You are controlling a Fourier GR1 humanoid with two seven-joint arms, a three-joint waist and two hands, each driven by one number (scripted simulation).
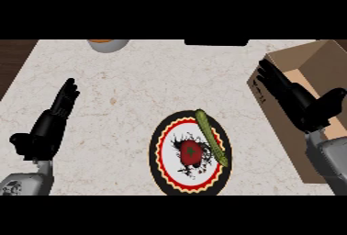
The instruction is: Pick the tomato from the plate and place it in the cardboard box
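At lower centre, tomato (pixel 192 153): it lies on the middle of the plate, untouched, with neither hand near it.
Plate (pixel 155 151): round, with a black rim and a red-and-yellow band; it sits on the pale worktop (pixel 136 92) between the two hands.
Cucumber (pixel 210 137): long and green, it slants along the plate just right of the tomato; whether the two touch I cannot tell.
Cardboard box (pixel 324 64): at the right edge of the frame, open on top, apart from the plate.
Right hand (pixel 293 98): at the right of the frame, over the box's left wall; fingers straight, thumb spread, holding nothing.
Left hand (pixel 53 121): at the left of the frame, resting with fingers straight and empty.
Step in hand: by my judgement the reach for the tomato, with the grasp not yet made.
Doing it well: the right hand is nearer, so swing it left and down over the plate's middle. Curl the fingers round the tomato from its left and upper sides, leaving the cucumber undisturbed. Lift above the box wall before carrying right.
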